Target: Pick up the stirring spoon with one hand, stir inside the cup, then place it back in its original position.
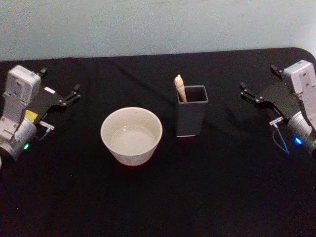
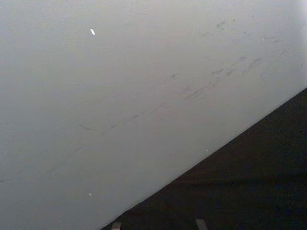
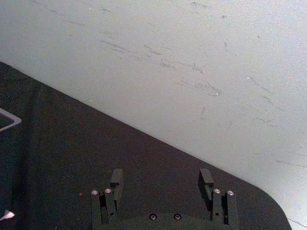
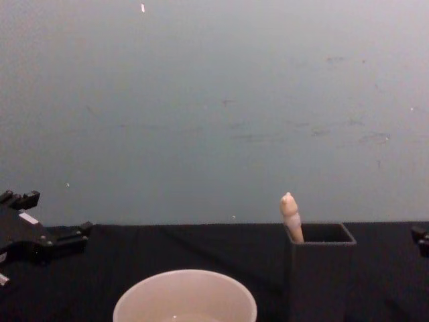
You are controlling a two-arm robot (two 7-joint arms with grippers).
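You haven't started: stirring spoon (image 1: 180,88) sits in the holder (image 1: 191,118) right of the cup (image 1: 131,136), left gripper (image 1: 76,93) and right gripper (image 1: 245,92) wide open at the frame's edges

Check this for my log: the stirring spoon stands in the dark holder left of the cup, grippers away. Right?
Wrong side. The head view shows the dark holder with the stirring spoon right of the cup, left gripper and right gripper away.

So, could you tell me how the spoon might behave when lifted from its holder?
The spoon looks slim, so probably light and stiff. Its tapered handle may slip when pinched. It leans in the tall holder, which might tip under a sideways pull.
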